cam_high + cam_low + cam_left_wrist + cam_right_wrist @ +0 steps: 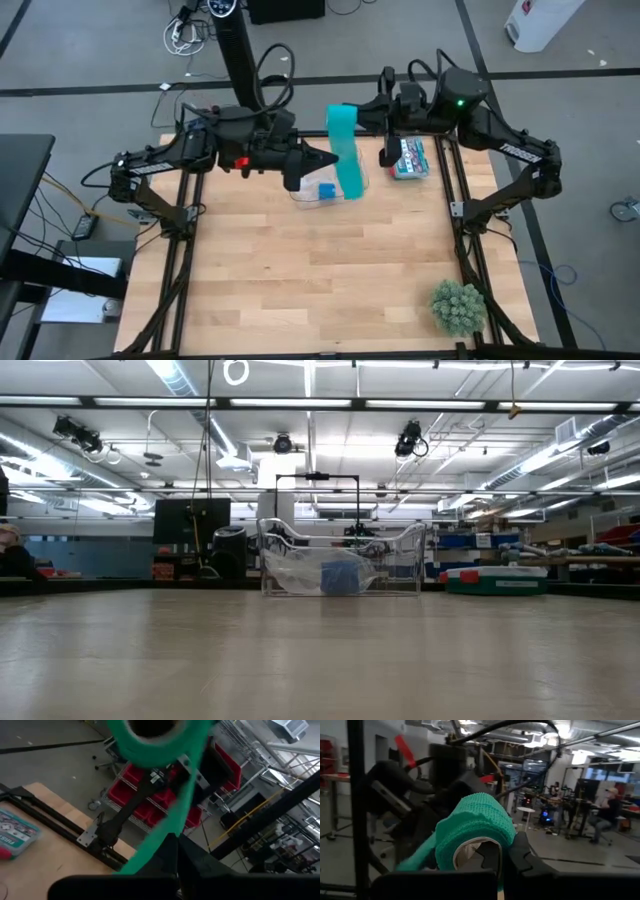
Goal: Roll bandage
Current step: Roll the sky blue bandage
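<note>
The teal-green bandage [346, 150] is held in the air over the far middle of the table. Its coil [475, 827] sits at my right gripper [502, 860], which is shut on it. A flat strip [187, 795] runs from the coil to my left gripper [176, 851], which is shut on the strip. In the high view my left gripper [333, 160] points toward the table's right, and my right gripper [358, 115] comes in from the right. The strip's tail [352, 190] carries on past my left fingers. My left gripper pinches the flat strip [172, 836] between its two fingers, some way below the coil. The fingers come in level from the table's left and lie across the strip. The strip is lifted clear, and its free tail [131, 865] runs on past the fingers. My right gripper holds the coil at its wall [506, 842]. One finger [487, 857] shows in the pale core opening and the other finger [522, 862] on the outside. It comes in about level from the table's right. The coil is lifted clear of the table.
A clear plastic container [305, 193] with a blue block [326, 190] in it stands under the bandage, and also shows in the low view [400, 565]. A flat packet [410, 158] lies at the far right. A green spiky ball [458, 307] sits near the right front corner.
</note>
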You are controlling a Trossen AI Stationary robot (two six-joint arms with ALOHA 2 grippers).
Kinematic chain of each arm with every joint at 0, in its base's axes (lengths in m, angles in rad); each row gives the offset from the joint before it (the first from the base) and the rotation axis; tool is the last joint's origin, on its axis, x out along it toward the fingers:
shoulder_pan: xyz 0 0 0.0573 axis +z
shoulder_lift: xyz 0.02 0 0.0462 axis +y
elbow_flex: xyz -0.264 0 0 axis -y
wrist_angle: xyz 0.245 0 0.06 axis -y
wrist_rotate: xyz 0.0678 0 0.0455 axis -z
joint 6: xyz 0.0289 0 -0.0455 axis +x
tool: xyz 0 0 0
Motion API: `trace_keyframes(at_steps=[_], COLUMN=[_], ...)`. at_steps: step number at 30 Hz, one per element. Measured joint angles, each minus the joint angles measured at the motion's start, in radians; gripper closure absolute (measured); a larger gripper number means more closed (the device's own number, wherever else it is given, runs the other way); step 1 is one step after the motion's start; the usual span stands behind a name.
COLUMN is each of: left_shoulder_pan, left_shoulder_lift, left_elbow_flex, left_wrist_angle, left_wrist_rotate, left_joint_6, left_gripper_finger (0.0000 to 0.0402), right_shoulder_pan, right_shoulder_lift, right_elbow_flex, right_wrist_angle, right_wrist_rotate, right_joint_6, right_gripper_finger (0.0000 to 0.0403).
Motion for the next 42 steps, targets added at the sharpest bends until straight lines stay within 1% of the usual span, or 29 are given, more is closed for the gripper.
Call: trace_keyframes(at_steps=[4, 6, 9, 12, 14, 17, 19, 24, 32, 36, 39, 42], left_shoulder_pan=[-0.004, -0.005, -0.005, -0.002, 0.007, 0.02, 0.029, 0.035, 0.037, 0.037, 0.037, 0.038], left_shoulder_lift=[0.0, 0.0, 0.004, 0.008, 0.008, 0.007, 0.007, 0.007, 0.008, 0.008, 0.008, 0.008], left_elbow_flex=[0.0, 0.0, 0.0, 0.0, 0.0, 0.0, 0.0, 0.0, 0.0, 0.0, 0.0, 0.0], left_wrist_angle=[0.006, 0.003, -0.019, -0.077, -0.098, -0.126, -0.147, -0.182, -0.179, -0.168, -0.108, -0.032], left_wrist_rotate=[0.029, 0.066, 0.086, 0.07, 0.047, 0.015, 0.008, 0.007, -0.014, -0.038, -0.039, -0.01], left_joint_6=[-0.002, -0.008, -0.011, -0.013, -0.014, 0.005, 0.026, 0.066, 0.075, 0.075, 0.081, 0.119], left_gripper_finger=[0.0399, 0.0399, 0.04, 0.04, 0.04, 0.04, 0.04, 0.04, 0.04, 0.04, 0.0399, 0.039], right_shoulder_pan=[-0.03, -0.046, -0.063, -0.071, -0.072, -0.066, -0.062, -0.031, 0.002, 0.033, 0.046, 0.046], right_shoulder_lift=[0.001, 0.001, 0.001, 0.001, 0.0, 0.006, 0.008, 0.011, 0.012, 0.012, 0.012, 0.012], right_elbow_flex=[0.0, 0.0, 0.0, 0.0, 0.0, 0.0, 0.0, 0.0, 0.0, 0.0, 0.0, 0.0], right_wrist_angle=[-0.023, -0.024, 0.001, 0.019, 0.009, -0.013, -0.033, -0.006, -0.007, -0.01, -0.013, -0.022], right_wrist_rotate=[-0.016, -0.031, -0.073, -0.145, -0.17, -0.219, -0.227, -0.255, -0.313, -0.302, -0.289, -0.285], right_joint_6=[0.003, 0.004, 0.029, 0.079, 0.111, 0.227, 0.302, 0.409, 0.565, 0.596, 0.593, 0.588], right_gripper_finger=[0.0403, 0.0403, 0.0403, 0.0403, 0.0403, 0.0403, 0.0403, 0.0403, 0.0403, 0.0403, 0.0403, 0.0403])
